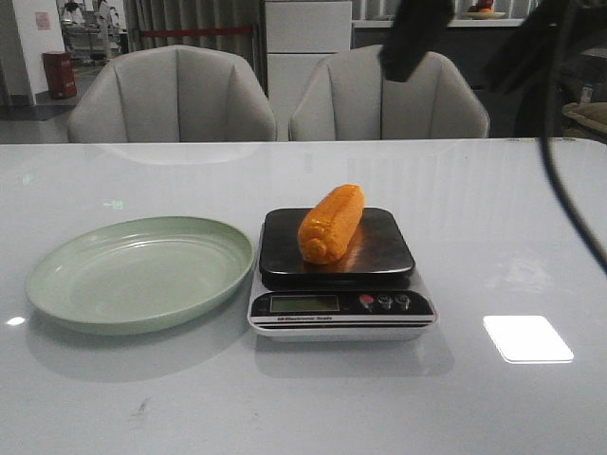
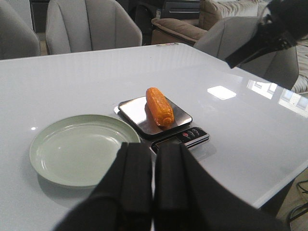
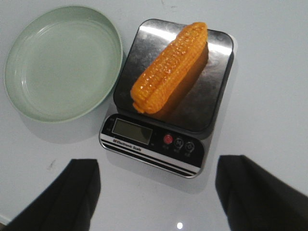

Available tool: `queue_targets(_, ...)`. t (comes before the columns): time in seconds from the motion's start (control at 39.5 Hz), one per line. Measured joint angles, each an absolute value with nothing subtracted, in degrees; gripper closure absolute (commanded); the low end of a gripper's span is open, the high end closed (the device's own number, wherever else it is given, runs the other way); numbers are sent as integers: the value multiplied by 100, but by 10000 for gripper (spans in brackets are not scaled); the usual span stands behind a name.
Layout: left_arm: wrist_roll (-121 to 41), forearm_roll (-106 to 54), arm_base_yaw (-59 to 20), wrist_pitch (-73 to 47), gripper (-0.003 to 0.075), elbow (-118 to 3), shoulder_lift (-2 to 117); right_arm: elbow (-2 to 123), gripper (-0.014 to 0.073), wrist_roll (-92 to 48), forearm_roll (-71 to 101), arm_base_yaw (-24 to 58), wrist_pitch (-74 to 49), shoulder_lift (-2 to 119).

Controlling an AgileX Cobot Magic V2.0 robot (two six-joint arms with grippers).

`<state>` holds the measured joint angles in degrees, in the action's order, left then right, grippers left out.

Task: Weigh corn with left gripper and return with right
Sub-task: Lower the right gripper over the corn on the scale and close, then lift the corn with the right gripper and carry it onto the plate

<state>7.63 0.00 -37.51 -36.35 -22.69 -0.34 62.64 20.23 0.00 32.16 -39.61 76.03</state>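
The corn (image 1: 330, 223), an orange-yellow cob, lies on the dark platform of the kitchen scale (image 1: 341, 305), free of both grippers. It also shows in the left wrist view (image 2: 160, 106) and in the right wrist view (image 3: 171, 67). My left gripper (image 2: 153, 149) is shut and empty, pulled back above the table's near side, short of the green plate (image 2: 82, 149) and the scale (image 2: 183, 137). My right gripper (image 3: 159, 166) is wide open and empty, high above the scale (image 3: 159, 144), looking down at the corn. The left gripper is out of the front view.
The empty green plate (image 1: 142, 273) sits just left of the scale, almost touching it, and shows in the right wrist view (image 3: 62, 62). The right arm (image 1: 417, 38) and its cable (image 1: 569, 190) hang at the upper right. Two grey chairs (image 1: 175, 95) stand behind the white table.
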Motion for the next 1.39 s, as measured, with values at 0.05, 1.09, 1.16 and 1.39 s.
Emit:
queue_targets(0.05,763,0,-3751,-3635,608,-2269,-34,6597,-3,2186,30,3255,-4096,7930)
queue_targets(1.09,763,0,-3751,-3635,608,-2269,-34,9367,283,4704,-501,3441,-5165,11697)
queue_targets(1.16,763,0,-3751,-3635,608,-2269,-34,9514,350,4704,-501,3441,-5223,11776)
queue_targets(1.39,763,0,-3751,-3635,608,-2269,-34,9897,388,4465,-402,3535,-5429,11878)
